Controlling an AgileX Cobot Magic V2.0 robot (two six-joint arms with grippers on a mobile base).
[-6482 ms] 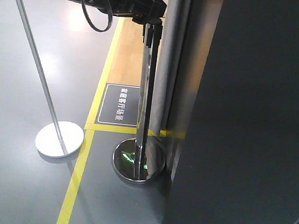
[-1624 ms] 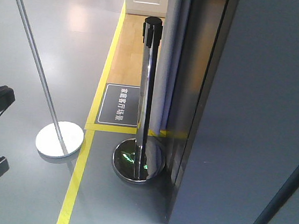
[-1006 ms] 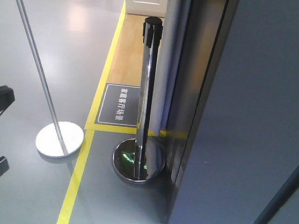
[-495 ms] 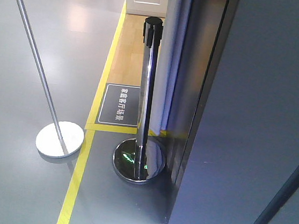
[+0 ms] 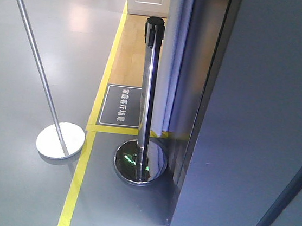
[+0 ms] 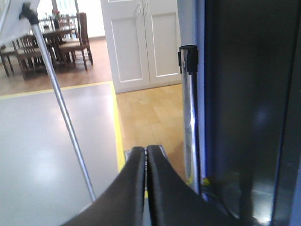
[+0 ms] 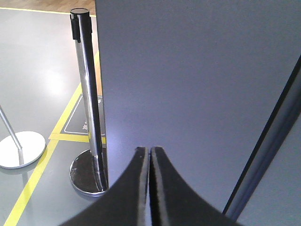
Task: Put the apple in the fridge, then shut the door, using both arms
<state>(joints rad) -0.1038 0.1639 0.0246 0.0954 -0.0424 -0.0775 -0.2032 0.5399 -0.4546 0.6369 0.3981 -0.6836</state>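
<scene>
Fridge (image 5: pixel 260 114) fills the right side, door (image 7: pixel 197 84) shut, dark grey; apple not visible. Left gripper (image 6: pixel 146 155) and right gripper (image 7: pixel 149 155): jaws pressed together, empty. Floor sign (image 5: pixel 121 105) left of the chrome stanchion (image 5: pixel 148 91) carries white writing, too small to read.

Soft overhead glare on floor (image 5: pixel 34 34); sharp focus

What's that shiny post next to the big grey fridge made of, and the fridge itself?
The stanchion post looks like polished chrome or stainless steel: it mirrors the floor, and its domed base does too. Its black cap seems plastic. The fridge shows a smooth, matte grey panel, probably painted metal, though the finish alone cannot settle that.
</scene>
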